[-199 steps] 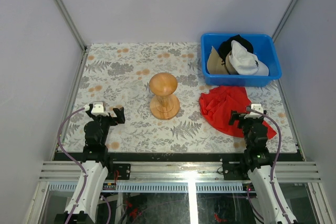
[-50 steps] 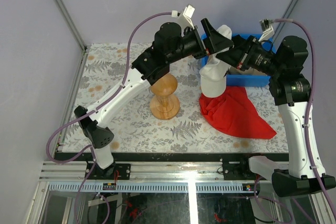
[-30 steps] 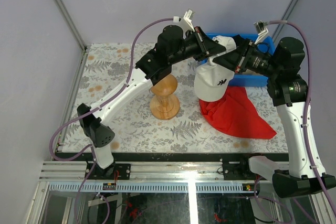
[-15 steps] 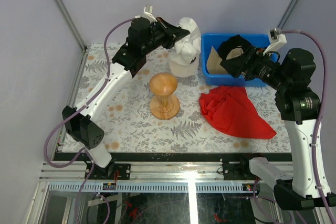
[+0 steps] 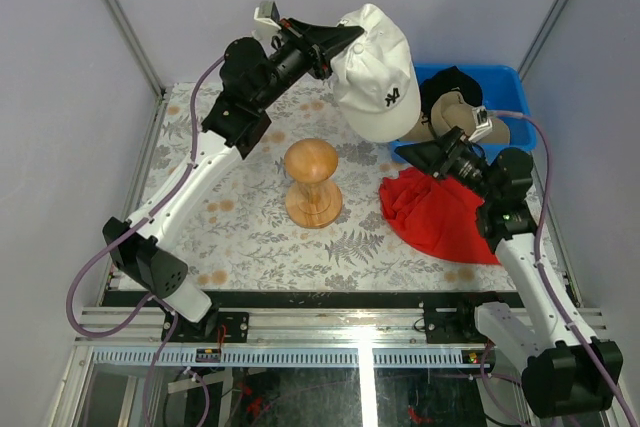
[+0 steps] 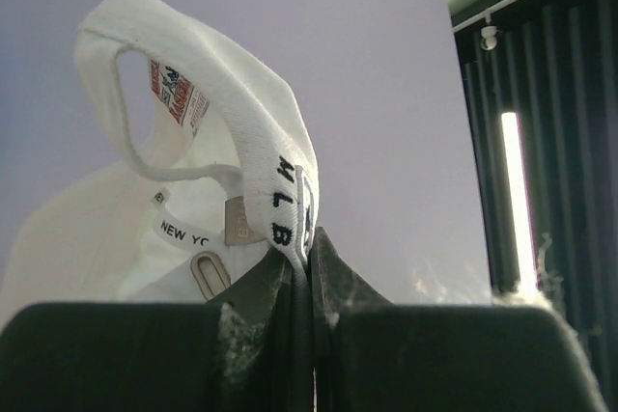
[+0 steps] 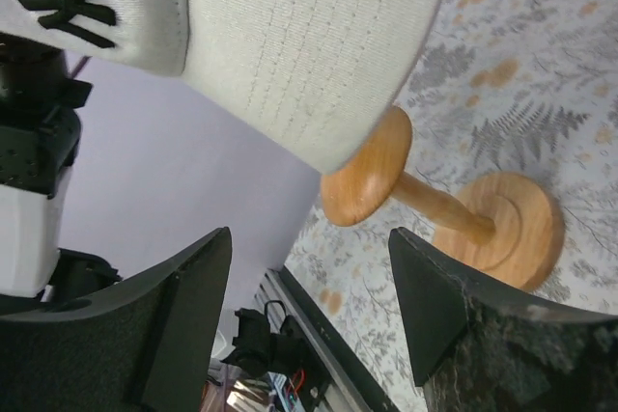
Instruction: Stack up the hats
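Observation:
The white hat (image 5: 375,72) with a dark logo hangs high over the back of the table. My left gripper (image 5: 345,35) is shut on its back strap (image 6: 280,209), which is pinched between the fingers in the left wrist view. My right gripper (image 5: 412,154) stands open with nothing in it, well above the red cloth (image 5: 440,212) and just right of the hanging hat. From the right wrist the white hat (image 7: 290,45) fills the top of the view. A black hat (image 5: 452,80) and tan hats (image 5: 447,119) lie in the blue bin (image 5: 517,87), partly hidden by the right wrist.
A round-topped wooden stand (image 5: 313,182) stands mid-table, below and left of the hanging hat; it also shows between the right gripper's fingers (image 7: 463,219). The red cloth lies crumpled at the right, in front of the bin. Grey walls close in the back and sides.
Both grippers held the white hat a second ago; the right one opened, let go and dropped back over the red cloth. The left arm swung the hat left and raised it.

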